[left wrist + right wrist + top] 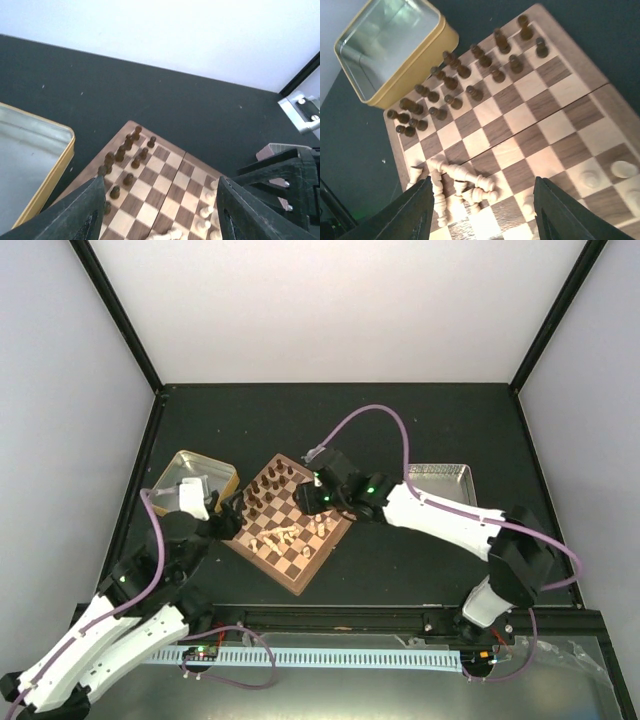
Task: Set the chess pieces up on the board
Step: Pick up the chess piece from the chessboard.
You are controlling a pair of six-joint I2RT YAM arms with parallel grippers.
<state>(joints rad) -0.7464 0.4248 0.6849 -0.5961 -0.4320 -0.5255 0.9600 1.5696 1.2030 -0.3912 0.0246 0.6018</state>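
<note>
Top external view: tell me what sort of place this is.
Likely a robot lab test cell: pale walls and black posts enclose a dark table, two arms bolted at its near edge, a chessboard beside a gold tray.

Smooth, lightly sheened wood for the board [530, 117] and the chess pieces [462, 172]; glossy gold-tan metal, dull silvery inside, for the tin [415, 66]; matt, faintly speckled black on the table [150, 95].
</note>
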